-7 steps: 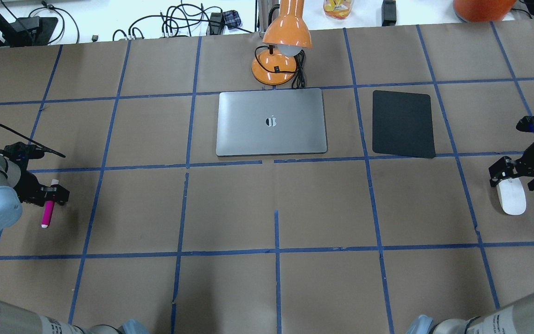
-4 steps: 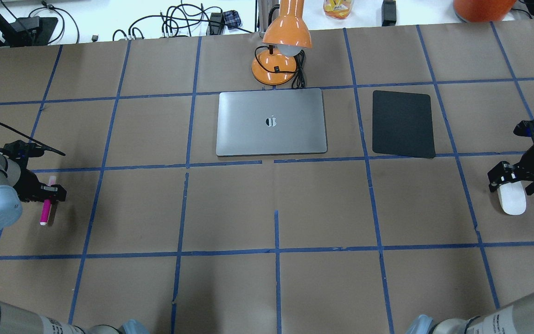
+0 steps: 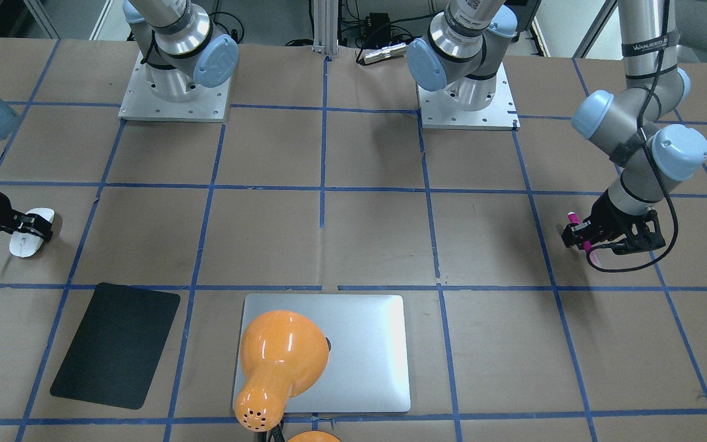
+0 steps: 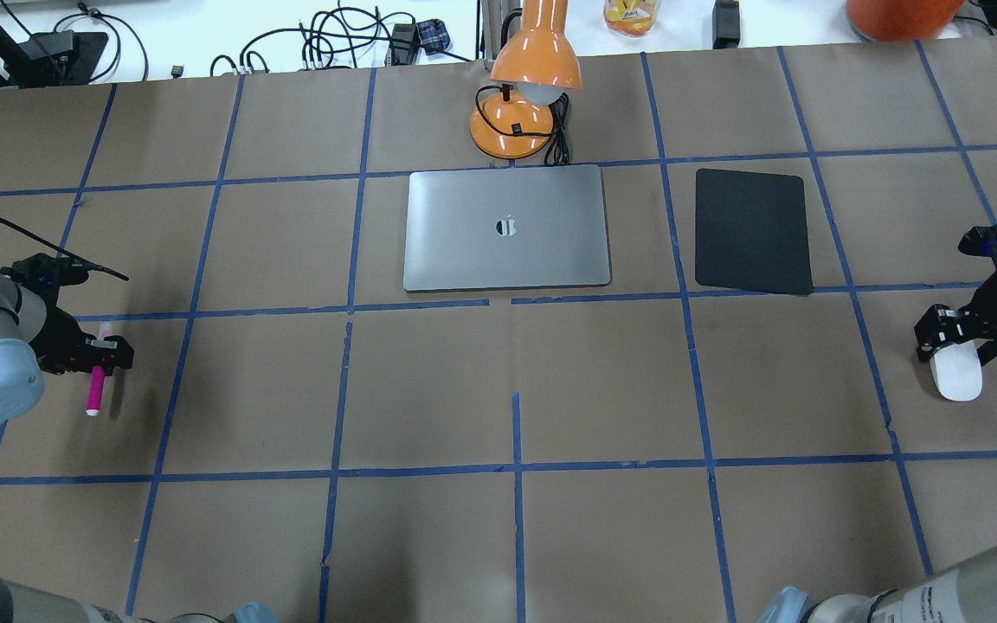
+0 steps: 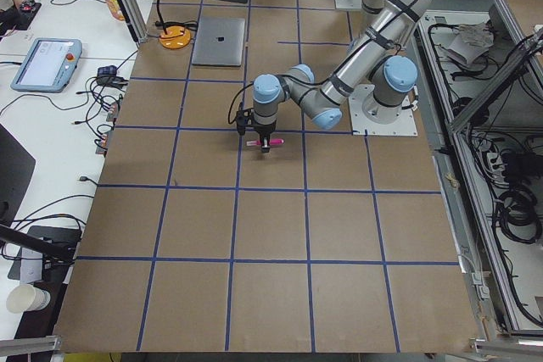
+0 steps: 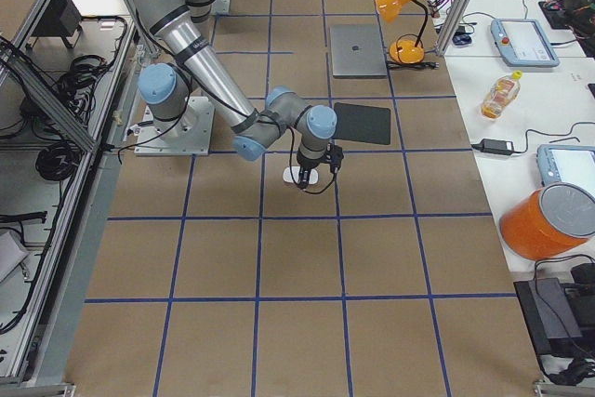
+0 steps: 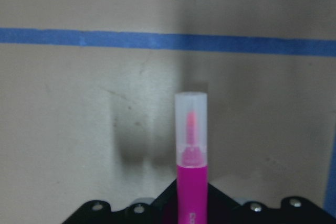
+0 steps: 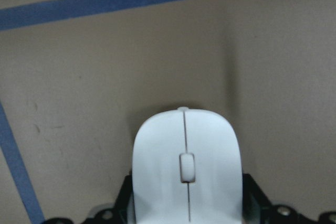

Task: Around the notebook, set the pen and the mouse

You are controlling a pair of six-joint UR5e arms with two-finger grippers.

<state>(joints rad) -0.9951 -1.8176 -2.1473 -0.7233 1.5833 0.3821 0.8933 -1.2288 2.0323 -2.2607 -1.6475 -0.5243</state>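
Observation:
The magenta pen (image 4: 95,391) hangs just over the brown table at the far left, its pale cap (image 7: 190,124) pointing away from the wrist. My left gripper (image 4: 100,353) is shut on it. At the far right the white mouse (image 4: 958,381) sits between the fingers of my right gripper (image 4: 957,344), which is closing on its rear half. In the right wrist view the mouse (image 8: 186,166) points forward. The silver notebook (image 4: 507,227) lies flat at the table's middle back, far from both grippers.
An orange desk lamp (image 4: 523,95) with a black cable stands just behind the notebook and hides part of it in the front-facing view. A thin black mat (image 4: 752,231) lies right of the notebook. Blue tape lines cross the table.
My left gripper has shifted a little to the right with the pen. The right gripper's fingers have drawn in around the mouse, which has barely moved.

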